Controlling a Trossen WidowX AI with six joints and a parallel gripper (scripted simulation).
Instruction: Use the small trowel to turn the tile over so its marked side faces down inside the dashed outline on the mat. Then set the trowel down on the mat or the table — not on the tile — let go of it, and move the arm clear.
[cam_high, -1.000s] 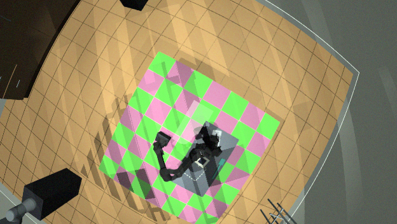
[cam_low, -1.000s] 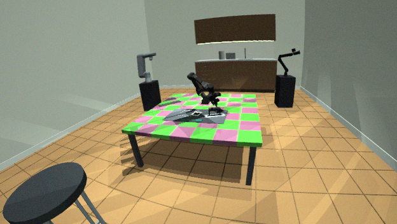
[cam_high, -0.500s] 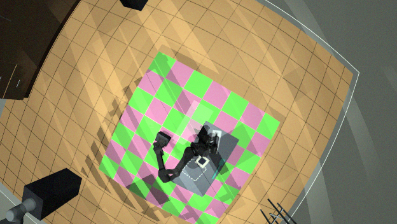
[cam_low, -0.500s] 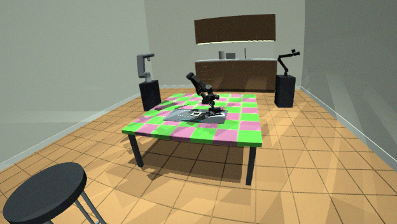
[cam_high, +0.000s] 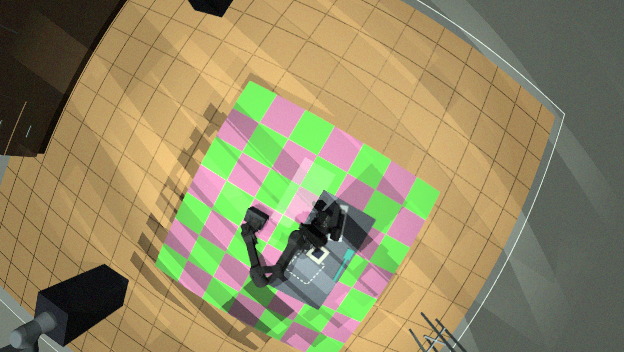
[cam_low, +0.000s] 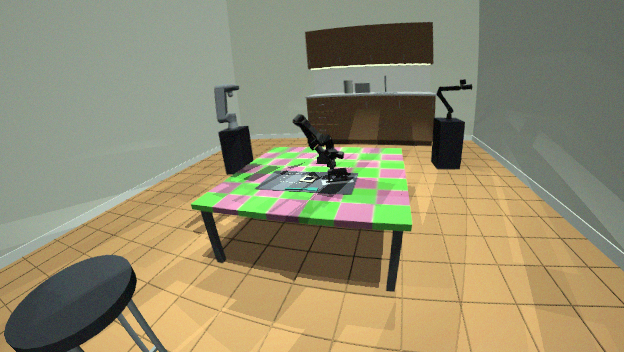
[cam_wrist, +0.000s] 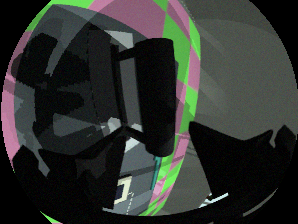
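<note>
The trowel (cam_high: 338, 222) (cam_low: 341, 173) (cam_wrist: 156, 95) has a thick black handle raised over a pale flat blade, at the far end of the grey mat (cam_high: 320, 296) (cam_low: 272, 184). My gripper (cam_high: 328, 226) (cam_low: 332, 169) (cam_wrist: 157, 125) is open, low over the trowel. In the wrist view the handle shows beyond and between the fingertips; contact cannot be told. The tile (cam_high: 318, 254) (cam_low: 308, 178) (cam_wrist: 120, 191) lies flat, pale-rimmed with a dark square facing up. It sits at the edge of the dashed outline (cam_high: 306, 283), mostly outside it.
A thin teal tool (cam_high: 348, 256) (cam_low: 311, 189) (cam_wrist: 157, 167) lies along the mat's side edge, near the tile. The mat lies on a green and pink checkered table (cam_high: 310, 130) (cam_low: 355, 212). The arm's links reach over the mat beside the outline. A black stool (cam_low: 72, 302) stands off the table.
</note>
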